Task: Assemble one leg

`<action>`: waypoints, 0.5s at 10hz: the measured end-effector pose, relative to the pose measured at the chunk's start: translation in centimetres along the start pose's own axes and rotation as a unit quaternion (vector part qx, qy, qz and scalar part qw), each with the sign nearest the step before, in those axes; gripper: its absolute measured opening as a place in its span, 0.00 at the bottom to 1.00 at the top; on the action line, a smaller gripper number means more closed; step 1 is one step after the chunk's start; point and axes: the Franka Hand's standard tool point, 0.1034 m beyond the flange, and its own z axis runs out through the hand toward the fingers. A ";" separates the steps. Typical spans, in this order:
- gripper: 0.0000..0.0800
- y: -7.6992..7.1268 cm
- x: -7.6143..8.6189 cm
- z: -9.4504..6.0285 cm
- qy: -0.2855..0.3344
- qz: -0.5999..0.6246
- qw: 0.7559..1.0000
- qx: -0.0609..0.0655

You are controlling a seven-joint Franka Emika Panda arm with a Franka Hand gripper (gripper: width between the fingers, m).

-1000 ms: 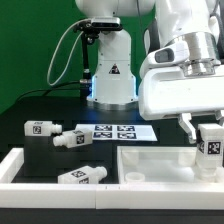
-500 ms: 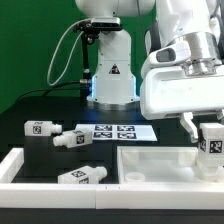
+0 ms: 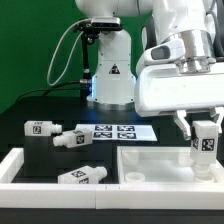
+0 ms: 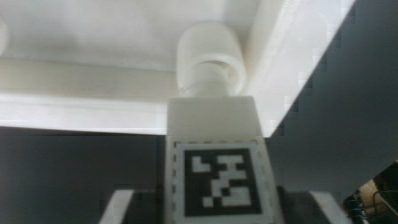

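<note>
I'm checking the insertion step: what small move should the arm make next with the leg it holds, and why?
Probably ease the leg down onto the panel's raised corner. The jaws hold it upright, and the wrist view shows it lined up with that corner; contact is unclear.

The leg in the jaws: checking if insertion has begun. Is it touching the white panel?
Cannot tell. In the exterior view the leg overlaps the white panel at its corner; the wrist view shows neither gap nor contact plainly.
</note>
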 end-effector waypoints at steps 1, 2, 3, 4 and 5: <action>0.36 -0.1 0.1 0.1 0.001 0.000 1.000 0.000; 0.36 -0.1 0.2 0.2 0.002 0.000 1.000 0.001; 0.36 -0.3 0.0 0.3 0.001 -0.001 1.000 0.002; 0.36 -0.7 -0.2 0.4 -0.002 -0.003 1.000 0.004; 0.36 -0.7 -0.2 0.4 -0.003 0.000 1.000 0.003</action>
